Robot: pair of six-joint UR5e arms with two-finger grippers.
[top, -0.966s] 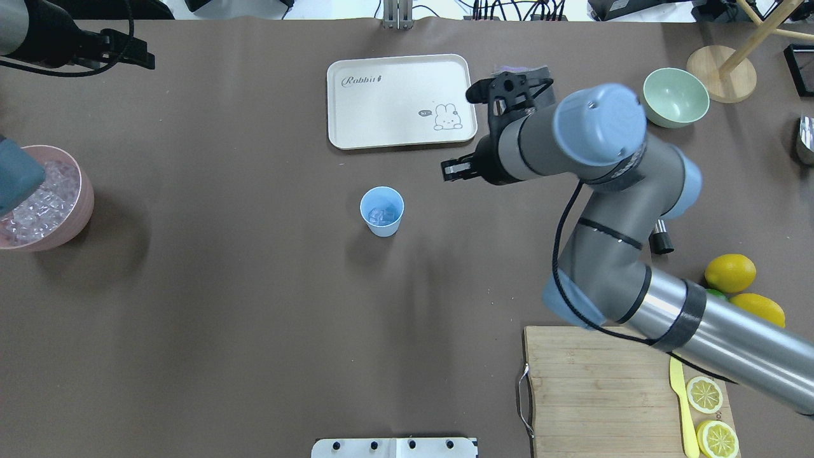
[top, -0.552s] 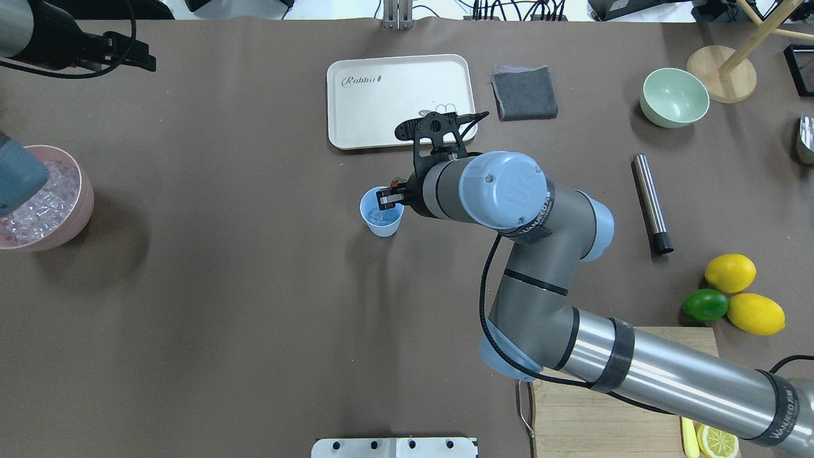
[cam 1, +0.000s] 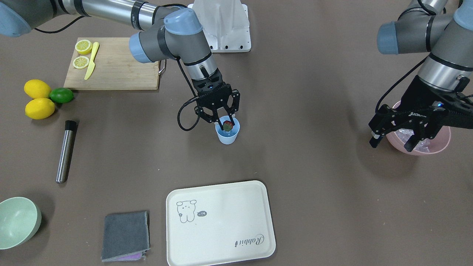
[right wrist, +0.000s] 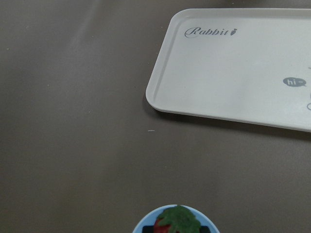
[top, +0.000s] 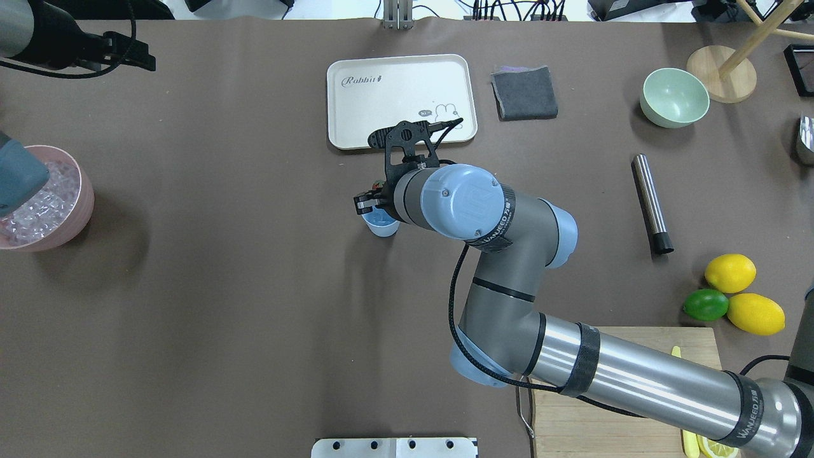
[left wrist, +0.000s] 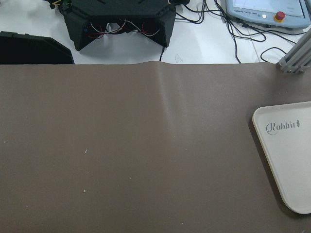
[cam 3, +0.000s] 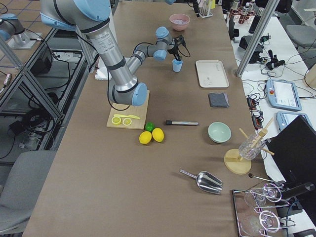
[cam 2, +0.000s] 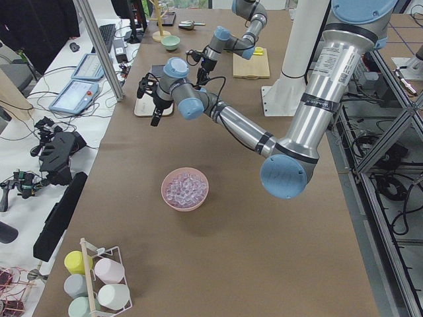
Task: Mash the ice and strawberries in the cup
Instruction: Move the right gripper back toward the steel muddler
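Brown tabletop [cam 1: 295, 166], right fingers [cam 1: 220, 125] now over the cup [cam 1: 227, 137], opening around the strawberry [cam 1: 228, 126].

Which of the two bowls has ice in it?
The pink bowl, piled with clear cubes; the pale green bowl at the table's other end is empty.

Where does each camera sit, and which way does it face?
Front: across table, facing robot; right arm, left arm.
Overhead: behind robot, looking down; both arms.
Left: table's left end; left arm near, right far.
Right: right end; right arm near.
Left wrist: sees table, tray; no body.
Right wrist: over cup, strawberry; body unclear.
Shared: both wrists see tray.
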